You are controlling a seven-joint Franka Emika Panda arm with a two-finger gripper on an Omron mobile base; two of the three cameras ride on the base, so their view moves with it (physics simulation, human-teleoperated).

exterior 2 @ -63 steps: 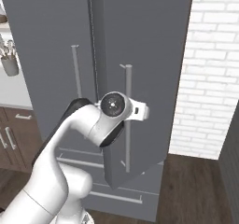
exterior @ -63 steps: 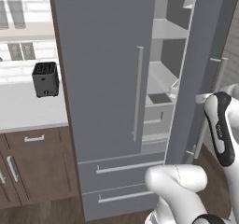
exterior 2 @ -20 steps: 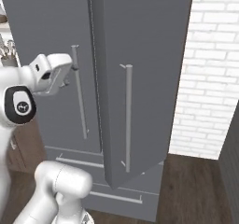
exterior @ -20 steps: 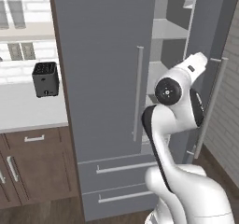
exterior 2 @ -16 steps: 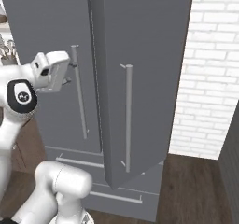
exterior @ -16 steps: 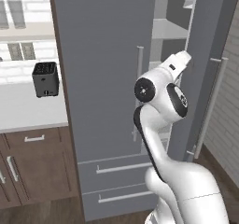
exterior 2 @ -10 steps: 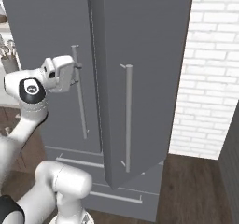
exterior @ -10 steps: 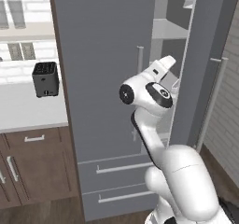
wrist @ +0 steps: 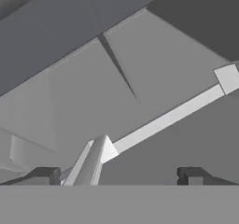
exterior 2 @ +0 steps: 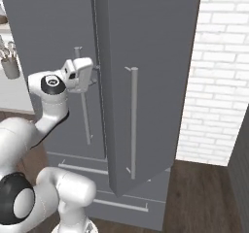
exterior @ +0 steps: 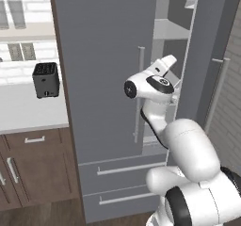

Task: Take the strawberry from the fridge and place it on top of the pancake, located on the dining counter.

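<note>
The fridge (exterior: 103,69) is tall and matte grey; its left door is closed and its right door (exterior 2: 146,81) stands swung open. My arm is raised in front of it, with the white hand (exterior: 164,66) at the gap between the doors, close to the left door's silver bar handle (exterior: 140,93). In the hand view my gripper (wrist: 119,175) is open with nothing between its fingertips (wrist: 46,174), facing grey fridge panels and a white door-shelf rail running diagonally. The strawberry is hidden. The pancake and the dining counter are out of view.
A black toaster (exterior: 45,79) stands on the pale counter (exterior: 23,112) over brown cabinets left of the fridge. Pale shelves (exterior: 172,29) show through the open side. The open door's long handle (exterior 2: 132,123) hangs toward me. A white brick wall (exterior 2: 219,81) is to the right.
My arm has swung left across the fridge front, bringing the hand from the open door's edge to the left door's handle. The jaws have stayed open.
</note>
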